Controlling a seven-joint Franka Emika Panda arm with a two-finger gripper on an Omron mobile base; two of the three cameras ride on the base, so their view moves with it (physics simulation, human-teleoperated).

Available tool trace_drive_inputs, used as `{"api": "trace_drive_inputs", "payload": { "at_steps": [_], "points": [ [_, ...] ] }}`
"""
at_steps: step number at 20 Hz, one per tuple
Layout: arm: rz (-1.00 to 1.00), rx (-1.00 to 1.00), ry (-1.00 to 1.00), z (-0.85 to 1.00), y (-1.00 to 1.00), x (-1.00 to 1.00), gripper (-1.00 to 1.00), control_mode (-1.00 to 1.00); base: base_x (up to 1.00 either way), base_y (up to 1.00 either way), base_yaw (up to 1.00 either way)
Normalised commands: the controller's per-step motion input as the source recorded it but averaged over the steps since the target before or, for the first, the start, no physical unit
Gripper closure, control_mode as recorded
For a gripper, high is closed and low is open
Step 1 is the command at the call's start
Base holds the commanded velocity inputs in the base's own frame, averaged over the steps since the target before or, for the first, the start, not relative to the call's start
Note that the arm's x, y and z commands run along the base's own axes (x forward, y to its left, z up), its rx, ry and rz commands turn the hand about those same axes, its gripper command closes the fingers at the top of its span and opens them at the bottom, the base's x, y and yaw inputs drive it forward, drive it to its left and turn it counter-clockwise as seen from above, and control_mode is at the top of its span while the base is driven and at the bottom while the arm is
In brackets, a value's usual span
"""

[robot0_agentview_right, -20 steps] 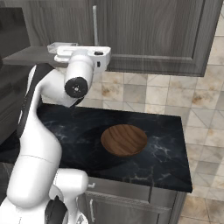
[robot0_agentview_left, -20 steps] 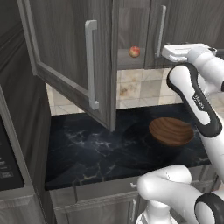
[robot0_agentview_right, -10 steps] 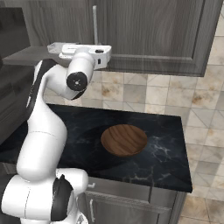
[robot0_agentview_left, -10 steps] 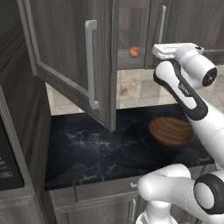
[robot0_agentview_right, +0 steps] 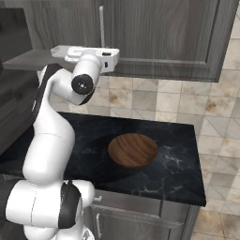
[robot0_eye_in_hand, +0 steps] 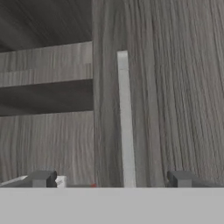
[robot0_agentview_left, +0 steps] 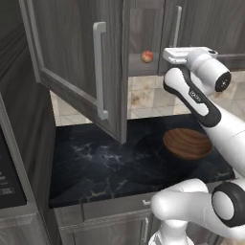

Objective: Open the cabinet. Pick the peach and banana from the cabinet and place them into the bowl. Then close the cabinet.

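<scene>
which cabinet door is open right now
The left door of the cabinet, swung out toward the camera over the counter. The door right of it, by the gripper, is shut; the peach shows between them.

peach [robot0_agentview_left: 147, 57] inside cabinet [robot0_agentview_left: 86, 57], bowl [robot0_agentview_left: 187, 143] on counter [robot0_agentview_left: 110, 160] below

Small white lettering runs along the dark band of the robot arm [robot0_agentview_left: 198, 98] in the left base view; it is too blurred to read. No other text, label, brand, number or sign is legible.
</scene>
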Motion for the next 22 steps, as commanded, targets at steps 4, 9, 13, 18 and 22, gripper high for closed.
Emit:
{"api": "trace_drive_inputs", "payload": {
  "at_steps": [4,9,13,18,22],
  "points": [
    [0.0,0.0,0.02,0.0,-0.09,0.39,-1.0,-1.0,0.0,0.0,0.0],
    [0.0,0.0,0.07,-0.08,-0.08,0.77,-1.0,-1.0,0.0,0.0,0.0],
    [0.0,0.0,0.06,-0.29,-0.05,0.97,-1.0,-1.0,0.0,0.0,0.0],
    [0.0,0.0,0.04,-0.46,-0.22,0.95,-1.0,-1.0,0.0,0.0,0.0],
    [0.0,0.0,0.0,-0.14,-0.04,0.23,1.0,-1.0,0.0,0.0,0.0]
  ]
}}
